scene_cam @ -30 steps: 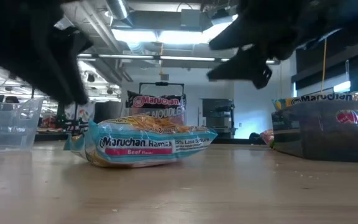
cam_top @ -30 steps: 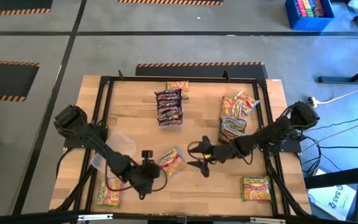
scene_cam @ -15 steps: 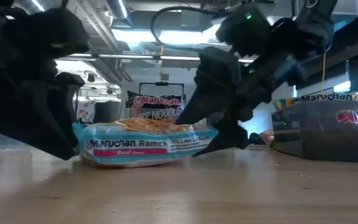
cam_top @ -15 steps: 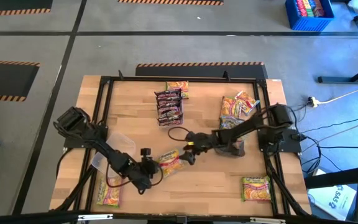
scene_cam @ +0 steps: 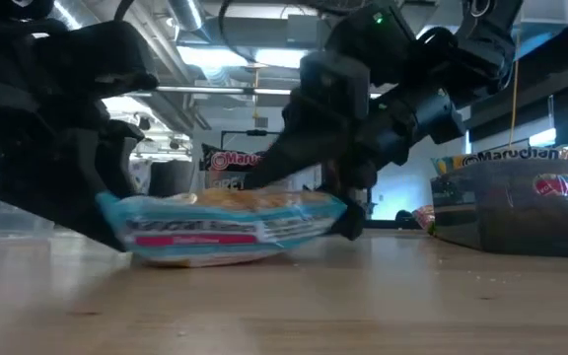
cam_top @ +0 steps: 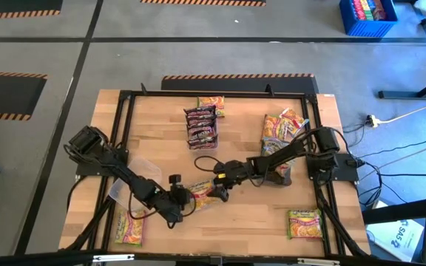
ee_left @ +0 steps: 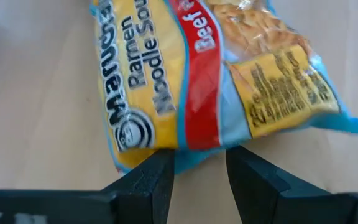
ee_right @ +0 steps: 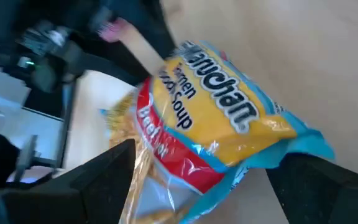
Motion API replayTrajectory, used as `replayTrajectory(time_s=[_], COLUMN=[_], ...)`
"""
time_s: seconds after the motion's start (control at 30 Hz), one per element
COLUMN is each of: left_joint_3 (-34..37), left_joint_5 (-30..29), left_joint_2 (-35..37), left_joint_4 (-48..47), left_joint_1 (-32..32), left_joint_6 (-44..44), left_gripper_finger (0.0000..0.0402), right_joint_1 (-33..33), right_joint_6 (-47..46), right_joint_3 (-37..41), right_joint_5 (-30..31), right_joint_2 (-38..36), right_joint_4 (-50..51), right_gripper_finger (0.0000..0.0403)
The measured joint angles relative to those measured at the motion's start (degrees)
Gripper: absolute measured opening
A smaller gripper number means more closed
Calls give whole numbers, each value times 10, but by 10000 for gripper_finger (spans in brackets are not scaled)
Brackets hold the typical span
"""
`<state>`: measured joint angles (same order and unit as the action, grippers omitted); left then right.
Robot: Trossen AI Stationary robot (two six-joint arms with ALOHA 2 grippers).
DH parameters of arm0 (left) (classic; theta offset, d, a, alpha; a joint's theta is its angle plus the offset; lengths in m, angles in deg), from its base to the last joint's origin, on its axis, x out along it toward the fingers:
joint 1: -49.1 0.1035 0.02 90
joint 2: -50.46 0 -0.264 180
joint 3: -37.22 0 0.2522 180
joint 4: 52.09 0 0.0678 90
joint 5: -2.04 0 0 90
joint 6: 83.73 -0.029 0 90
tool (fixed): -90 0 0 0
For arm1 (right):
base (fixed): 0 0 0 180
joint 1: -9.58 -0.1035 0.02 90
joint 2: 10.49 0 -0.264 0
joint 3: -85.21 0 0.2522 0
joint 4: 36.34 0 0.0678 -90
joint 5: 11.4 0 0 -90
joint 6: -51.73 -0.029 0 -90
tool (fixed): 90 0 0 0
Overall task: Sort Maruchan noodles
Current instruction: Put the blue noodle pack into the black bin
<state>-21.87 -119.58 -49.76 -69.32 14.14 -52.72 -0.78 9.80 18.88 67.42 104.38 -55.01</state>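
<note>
A light blue and yellow Maruchan packet (cam_top: 201,194) lies flat on the wooden table near its front middle. My left gripper (cam_top: 185,198) is open at the packet's left end; in the left wrist view (ee_left: 199,180) its fingers stand either side of the packet's blue edge (ee_left: 197,144). My right gripper (cam_top: 219,190) is open wide at the packet's right end, and in the right wrist view (ee_right: 197,186) the packet (ee_right: 216,137) lies between its spread fingers. My left gripper slants down from the table's left, and the packet's end edge (ee_left: 194,148) reaches into the gap between its open fingers; I cannot tell whether they touch it. My right gripper slants down from the right, one fingertip (scene_cam: 348,222) at the packet's right end; I cannot tell if it touches.
A stack of maroon packets (cam_top: 201,125) and a yellow-pink packet (cam_top: 213,103) lie at the far middle. A bin holding several packets (cam_top: 278,140) stands at the right. Single packets lie at the front right (cam_top: 305,223) and front left (cam_top: 128,230). A clear bin (cam_top: 135,174) sits at the left.
My right gripper has gone toward the table's left and down to the packet's right end, still open. My left gripper has come down to the packet's left end. The packet has slid a little toward the left.
</note>
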Motion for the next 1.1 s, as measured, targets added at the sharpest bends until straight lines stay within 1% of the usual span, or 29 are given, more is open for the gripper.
replayTrajectory(time_s=[0.17, 0.27, 0.43, 0.53, 0.67, 0.83, 0.93, 1.03, 1.1], left_joint_3=[0, -4, -19, -26, -28, -28, -28, -28, -29], left_joint_5=[0, -13, -23, -23, -26, -26, -20, -16, -14], left_joint_2=[0, 0, 0, 0, 0, 0, 0, 5, 15], left_joint_4=[1, 8, 20, 19, 19, 16, 14, 11, 6], left_joint_1=[0, 1, 0, 0, 1, -3, -4, -5, -9], left_joint_6=[0, -4, -29, -32, -40, -46, -46, -46, -46], left_gripper_finger=[138, 138, 138, 138, 138, 138, 138, 138, 138], right_joint_1=[-8, -10, -9, -10, -10, -10, -10, -15, -20], right_joint_6=[6, 10, 14, 19, 28, 39, 61, 81, 95], right_joint_3=[1, 0, 0, 0, 0, -1, -2, -2, -2], right_joint_5=[3, 8, 21, 26, 31, 29, 26, 26, 31], right_joint_2=[0, -1, -1, -1, -1, -1, -4, -15, -20], right_joint_4=[-20, -27, -26, -26, -24, -25, -30, -29, -24], right_gripper_finger=[326, 326, 325, 313, 269, 195, 153, 121, 109])
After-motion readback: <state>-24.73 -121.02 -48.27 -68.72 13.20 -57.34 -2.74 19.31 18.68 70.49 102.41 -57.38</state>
